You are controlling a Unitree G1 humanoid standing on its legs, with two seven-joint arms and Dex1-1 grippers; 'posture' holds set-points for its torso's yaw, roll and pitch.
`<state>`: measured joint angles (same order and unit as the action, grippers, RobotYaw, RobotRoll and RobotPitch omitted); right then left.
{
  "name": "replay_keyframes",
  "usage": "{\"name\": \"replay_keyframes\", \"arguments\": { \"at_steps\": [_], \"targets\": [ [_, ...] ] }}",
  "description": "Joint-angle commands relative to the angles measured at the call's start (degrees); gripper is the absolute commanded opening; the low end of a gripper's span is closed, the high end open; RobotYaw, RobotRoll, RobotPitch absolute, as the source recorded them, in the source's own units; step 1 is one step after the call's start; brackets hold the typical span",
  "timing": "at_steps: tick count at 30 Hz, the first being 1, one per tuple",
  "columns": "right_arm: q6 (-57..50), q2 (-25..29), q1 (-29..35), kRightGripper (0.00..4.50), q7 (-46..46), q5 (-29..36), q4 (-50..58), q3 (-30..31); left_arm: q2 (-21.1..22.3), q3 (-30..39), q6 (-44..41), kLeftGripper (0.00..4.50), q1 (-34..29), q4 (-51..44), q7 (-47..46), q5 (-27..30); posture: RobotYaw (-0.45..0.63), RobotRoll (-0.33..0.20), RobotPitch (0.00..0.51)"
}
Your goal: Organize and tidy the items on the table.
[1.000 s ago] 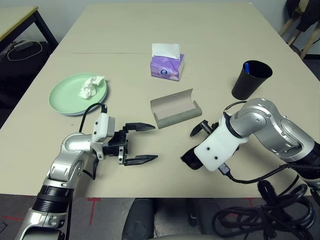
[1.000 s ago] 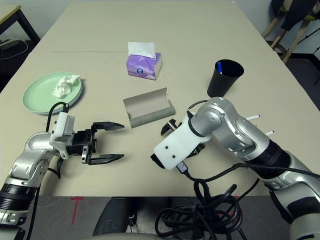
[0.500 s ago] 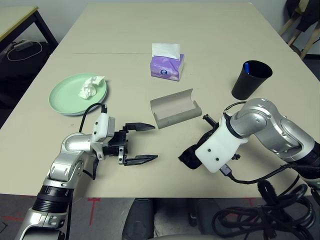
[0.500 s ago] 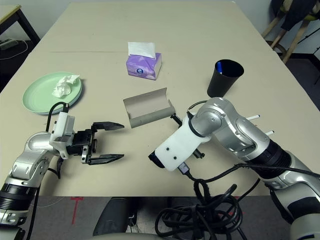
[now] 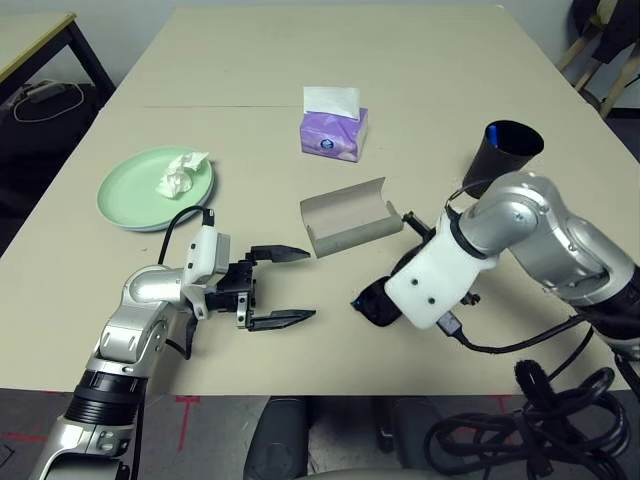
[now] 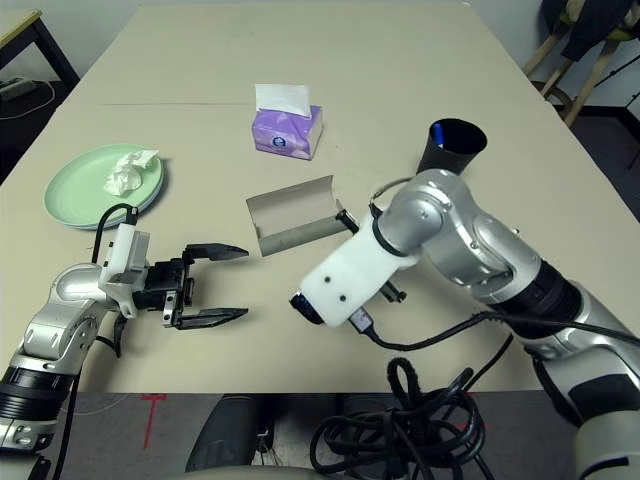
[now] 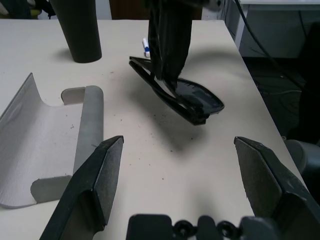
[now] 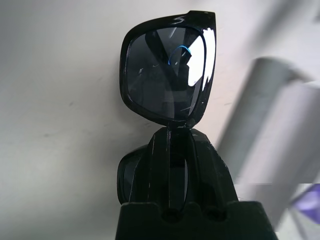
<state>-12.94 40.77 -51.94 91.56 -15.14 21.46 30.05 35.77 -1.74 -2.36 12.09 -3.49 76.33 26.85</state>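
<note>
The black sunglasses point(image 7: 177, 90) are held clear of the table point(image 5: 420, 60), clamped at the bridge by the right gripper point(image 8: 170, 145), just beside the open grey glasses case point(image 5: 350, 216). Their long axis is tilted, one lens end lower than the other. The right forearm is bent across the front of the black cup point(image 5: 500, 155). The left gripper point(image 5: 278, 287) is kept low over the table, fingers spread wide, pointed toward the sunglasses.

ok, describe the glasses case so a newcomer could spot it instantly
On the beige table, look just in front of the purple tissue box, near the middle. The glasses case lies there open, a grey curved trough, unlike the black sunglasses held in the right gripper beside it.
</note>
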Motion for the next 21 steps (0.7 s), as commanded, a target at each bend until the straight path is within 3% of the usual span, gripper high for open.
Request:
{"name": "replay_keyframes", "arguments": {
  "at_steps": [1,21],
  "targets": [
    [-4.23,-0.71,-2.92,0.34,-0.62,1.72,-0.52,-1.96,0.49,0.41,0.29,4.50,-0.15,0.71,-0.20,-0.17,0.06,0.000,0.131],
    [-1.96,-8.90,-7.65,0.34,-12.44,-5.20,-19.33,1.68,1.08,2.56,-0.21,4.50,-1.56,-0.77,-7.40,-1.27,0.10,0.000,0.131]
  ]
}}
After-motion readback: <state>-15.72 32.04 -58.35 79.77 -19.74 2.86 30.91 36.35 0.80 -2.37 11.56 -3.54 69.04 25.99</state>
